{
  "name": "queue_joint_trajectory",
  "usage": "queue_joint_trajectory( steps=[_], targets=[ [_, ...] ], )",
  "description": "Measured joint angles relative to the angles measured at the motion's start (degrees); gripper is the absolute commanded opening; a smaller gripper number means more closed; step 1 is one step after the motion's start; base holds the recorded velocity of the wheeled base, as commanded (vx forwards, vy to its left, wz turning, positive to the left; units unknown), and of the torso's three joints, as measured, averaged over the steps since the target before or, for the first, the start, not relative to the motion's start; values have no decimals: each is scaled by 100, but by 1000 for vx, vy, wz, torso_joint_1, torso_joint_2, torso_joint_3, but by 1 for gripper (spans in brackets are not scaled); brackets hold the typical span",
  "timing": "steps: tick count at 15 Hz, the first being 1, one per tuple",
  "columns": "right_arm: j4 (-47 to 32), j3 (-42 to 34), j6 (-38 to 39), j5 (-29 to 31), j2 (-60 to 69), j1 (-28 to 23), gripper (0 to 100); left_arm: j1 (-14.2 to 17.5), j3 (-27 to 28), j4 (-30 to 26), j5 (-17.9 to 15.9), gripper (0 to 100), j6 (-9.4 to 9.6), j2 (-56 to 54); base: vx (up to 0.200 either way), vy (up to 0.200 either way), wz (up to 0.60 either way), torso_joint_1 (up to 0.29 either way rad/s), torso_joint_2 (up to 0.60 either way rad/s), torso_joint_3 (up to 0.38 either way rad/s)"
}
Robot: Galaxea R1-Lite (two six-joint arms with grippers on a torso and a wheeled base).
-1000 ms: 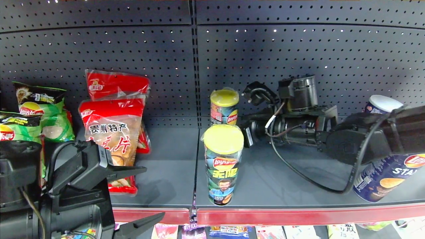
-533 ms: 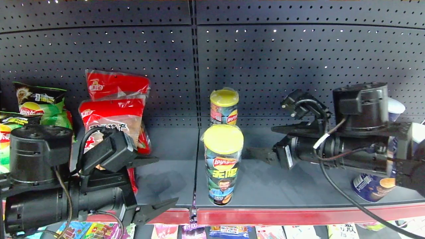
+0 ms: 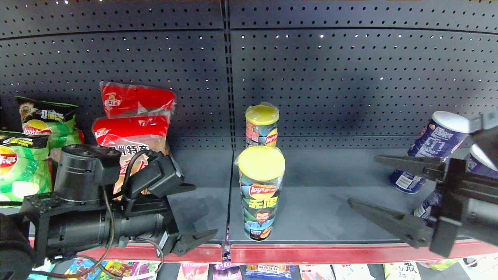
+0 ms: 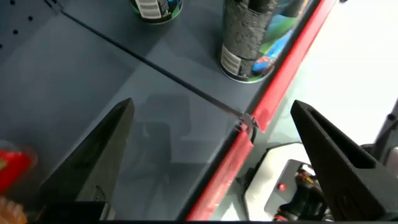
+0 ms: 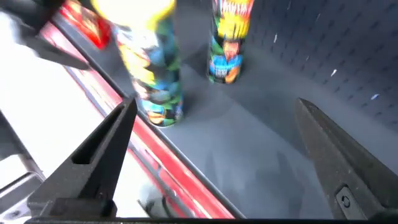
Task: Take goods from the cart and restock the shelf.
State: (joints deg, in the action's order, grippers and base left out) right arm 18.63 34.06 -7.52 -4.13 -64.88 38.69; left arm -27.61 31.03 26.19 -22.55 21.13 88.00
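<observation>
Two yellow-lidded chip cans stand on the grey shelf point(image 3: 311, 210), the front can point(image 3: 260, 194) near the edge and the rear can point(image 3: 262, 124) by the pegboard. My left gripper point(image 3: 194, 213) is open and empty, low at the shelf's front edge, left of the front can. My right gripper point(image 3: 363, 181) is open and empty over the shelf's right part, apart from the cans. The left wrist view has the left gripper point(image 4: 211, 106) over the shelf with the front can's base point(image 4: 249, 43) beyond it. In the right wrist view, the right gripper point(image 5: 216, 102) faces the front can point(image 5: 149, 62) and rear can point(image 5: 227, 43).
Red snack bags point(image 3: 132, 124) and green chip bags point(image 3: 23, 163) stand at the shelf's left. A blue chip can point(image 3: 435, 144) leans at the far right, with another point(image 3: 478, 159) partly behind my right arm. A red strip point(image 3: 330, 252) lines the shelf's front edge.
My right arm has pulled back from beside the rear can toward the front right, uncovering the blue cans. My left arm has moved slightly right.
</observation>
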Motion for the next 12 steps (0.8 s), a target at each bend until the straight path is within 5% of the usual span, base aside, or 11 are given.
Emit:
queue_joint_trajectory(
  steps=[12],
  targets=[
    [-207, -127, 44, 491, 1751, -339, 100, -155, 930, -2, 277, 100, 121, 1213, 0, 0, 0, 0, 0, 0]
  ],
)
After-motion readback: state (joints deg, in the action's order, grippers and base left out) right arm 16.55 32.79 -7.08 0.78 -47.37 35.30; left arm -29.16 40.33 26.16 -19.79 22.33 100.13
